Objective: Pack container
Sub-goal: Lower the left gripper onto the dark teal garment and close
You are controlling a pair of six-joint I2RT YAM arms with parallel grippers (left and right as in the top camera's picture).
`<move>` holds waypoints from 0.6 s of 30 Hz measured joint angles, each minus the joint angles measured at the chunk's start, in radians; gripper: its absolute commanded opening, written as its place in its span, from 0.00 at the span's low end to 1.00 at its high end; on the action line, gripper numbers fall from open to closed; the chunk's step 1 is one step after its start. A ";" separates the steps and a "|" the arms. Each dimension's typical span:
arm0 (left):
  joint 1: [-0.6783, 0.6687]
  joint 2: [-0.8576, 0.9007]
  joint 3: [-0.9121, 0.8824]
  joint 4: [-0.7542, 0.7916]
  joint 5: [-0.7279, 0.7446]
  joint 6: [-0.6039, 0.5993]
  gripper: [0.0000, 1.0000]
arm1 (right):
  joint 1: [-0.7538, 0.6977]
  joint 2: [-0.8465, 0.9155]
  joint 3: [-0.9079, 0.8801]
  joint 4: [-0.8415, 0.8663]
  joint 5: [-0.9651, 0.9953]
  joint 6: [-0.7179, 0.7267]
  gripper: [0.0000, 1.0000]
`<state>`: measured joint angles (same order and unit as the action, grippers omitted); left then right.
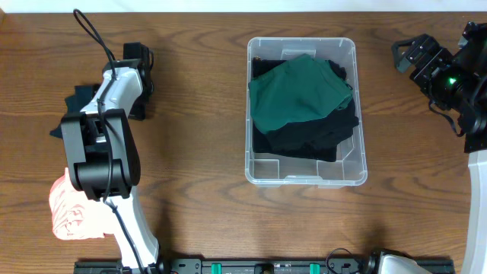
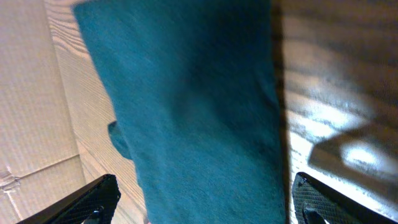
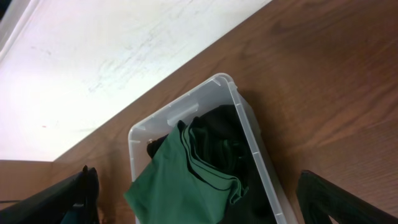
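You see the clear container [image 1: 304, 175] right of centre on the wooden surface [image 1: 198, 152], with a green garment [image 1: 298, 91] lying on black clothing [image 1: 312, 138] inside it. At far left, your left arm [image 1: 103, 144] partly covers a dark teal garment [image 1: 74, 103]. A pink garment [image 1: 72, 209] lies lower left. The right pincer [image 1: 407, 55] sits upper right, fingers apart.

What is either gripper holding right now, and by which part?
Nothing. The left gripper stands open over the teal garment, not closed on it; the right gripper is open and empty.
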<state>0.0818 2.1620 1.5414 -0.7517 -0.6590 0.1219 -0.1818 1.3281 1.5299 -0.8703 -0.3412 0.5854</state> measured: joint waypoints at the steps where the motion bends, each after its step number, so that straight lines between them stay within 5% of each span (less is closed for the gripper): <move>1: -0.001 0.000 -0.008 0.001 0.006 0.002 0.89 | 0.000 0.000 0.000 0.000 0.000 0.000 0.99; 18: -0.068 0.000 -0.058 0.017 0.004 -0.020 0.87 | 0.000 0.000 0.000 0.000 0.000 0.000 0.99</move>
<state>0.0143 2.1620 1.4834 -0.7349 -0.6552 0.1017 -0.1818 1.3281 1.5299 -0.8703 -0.3412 0.5854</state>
